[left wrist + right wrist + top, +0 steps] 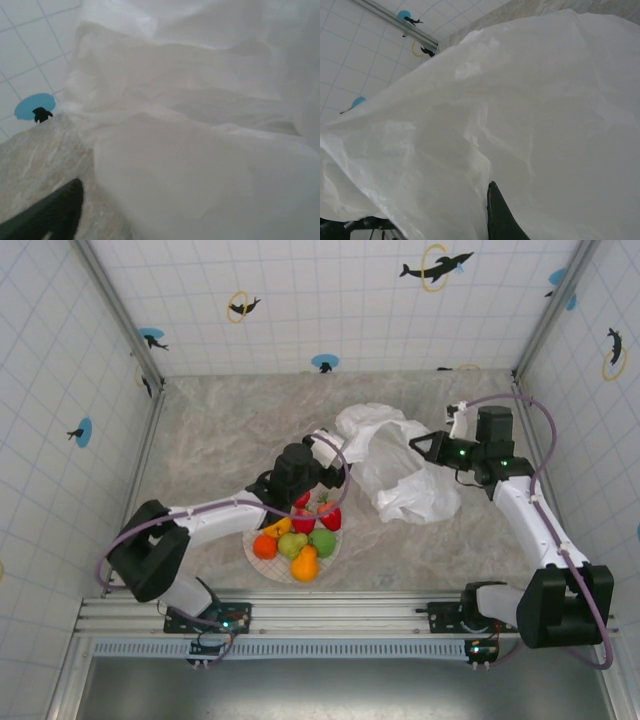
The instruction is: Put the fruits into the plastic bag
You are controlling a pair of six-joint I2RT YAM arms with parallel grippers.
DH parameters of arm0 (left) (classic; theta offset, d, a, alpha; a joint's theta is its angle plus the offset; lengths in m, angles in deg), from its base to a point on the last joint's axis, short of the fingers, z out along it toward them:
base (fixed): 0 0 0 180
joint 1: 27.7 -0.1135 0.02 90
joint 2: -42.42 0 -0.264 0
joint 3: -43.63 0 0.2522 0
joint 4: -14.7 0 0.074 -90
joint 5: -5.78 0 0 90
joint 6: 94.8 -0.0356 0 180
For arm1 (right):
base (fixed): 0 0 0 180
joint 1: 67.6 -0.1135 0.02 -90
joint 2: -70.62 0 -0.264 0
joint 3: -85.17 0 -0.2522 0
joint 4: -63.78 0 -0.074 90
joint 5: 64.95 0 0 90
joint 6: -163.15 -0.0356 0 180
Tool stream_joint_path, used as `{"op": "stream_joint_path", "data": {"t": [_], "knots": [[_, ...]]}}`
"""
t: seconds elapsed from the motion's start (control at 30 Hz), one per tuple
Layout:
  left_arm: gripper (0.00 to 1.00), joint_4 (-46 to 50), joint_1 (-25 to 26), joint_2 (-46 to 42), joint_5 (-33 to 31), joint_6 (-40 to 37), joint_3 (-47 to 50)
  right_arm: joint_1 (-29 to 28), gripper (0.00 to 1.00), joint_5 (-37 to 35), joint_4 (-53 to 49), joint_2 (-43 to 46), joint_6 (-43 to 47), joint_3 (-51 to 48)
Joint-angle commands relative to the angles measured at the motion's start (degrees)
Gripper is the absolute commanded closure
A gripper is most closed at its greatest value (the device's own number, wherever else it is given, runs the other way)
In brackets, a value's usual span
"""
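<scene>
The plastic bag (400, 480) lies between the left claw (330, 448) and right claw (418, 445), the fruits (300, 535) nearer the left one; the left claw is still open, the right one shut.

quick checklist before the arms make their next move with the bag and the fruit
1. Fruits piled together on the plate: ok.
2. Plastic bag close to the plate, to its right and a little beyond it: ok.
3. Bag mouth open wide enough for a fruit: cannot tell, the bag is crumpled.
4. Left gripper at the bag's left edge: ok. Firm hold on it: not yet.
5. Right gripper at the bag's right edge: ok. Firm hold: cannot tell, the film drapes over its finger in the right wrist view.
</scene>
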Motion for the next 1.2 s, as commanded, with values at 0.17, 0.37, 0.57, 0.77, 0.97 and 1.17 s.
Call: {"op": "stream_joint_path", "data": {"t": [0.17,0.37,0.57,0.77,0.97,1.17], "knots": [[0.98,4.48,-1.02,2.31,6.58,8.64,-9.59,-10.27,1.0,-34.55,-19.9,-0.69,26.96,9.0],[1.0,14.94,-8.05,0.44,27.98,33.04,-9.69,-15.79,1.0,-50.06,-14.33,2.69,29.91,6.25],[1.0,22.24,-11.02,3.57,32.26,35.11,-9.39,-15.88,1.0,-48.8,0.63,7.97,19.83,-1.34],[1.0,21.72,-13.32,5.53,35.07,35.28,-10.6,-15.93,1.0,-50.49,3.71,7.75,14.49,-3.18],[0.36,20.69,-13.48,2.49,32.62,33.57,-8.36,-15.91,1.0,-45.58,0.03,3.37,7.7,-1.51],[0.12,23.84,-14.3,-5.35,28.57,32.38,-0.32,-15.93,1.0,-40.9,2.48,1.62,-0.18,-2.58]]}}
